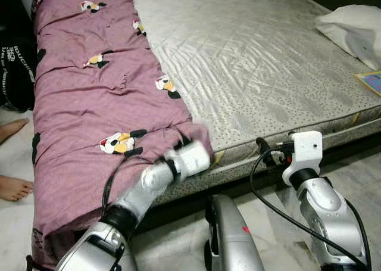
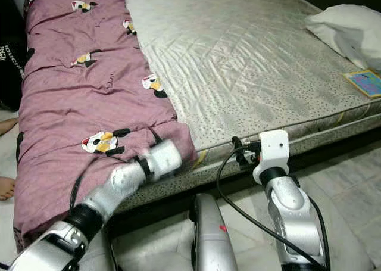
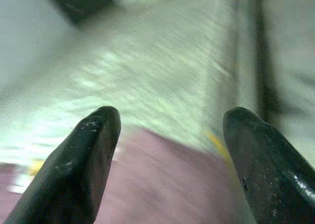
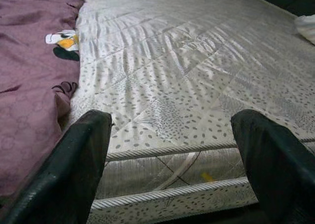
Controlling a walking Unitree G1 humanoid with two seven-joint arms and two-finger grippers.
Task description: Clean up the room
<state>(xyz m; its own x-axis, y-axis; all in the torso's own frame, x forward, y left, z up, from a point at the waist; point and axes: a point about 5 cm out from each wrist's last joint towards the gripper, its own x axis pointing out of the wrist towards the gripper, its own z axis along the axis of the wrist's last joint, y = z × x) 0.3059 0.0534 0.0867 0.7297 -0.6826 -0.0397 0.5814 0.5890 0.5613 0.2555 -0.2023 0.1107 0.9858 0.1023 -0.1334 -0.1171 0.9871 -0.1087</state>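
Where mattress (image 1: pixel 250 62) lies bare, purple bedsheet (image 1: pixel 89 104)

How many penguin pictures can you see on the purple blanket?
5 on the purple blanket: one at the far end, one by its mattress-side edge, one mid-blanket, one farther down that edge, one nearest the left gripper. Folds may hide more.
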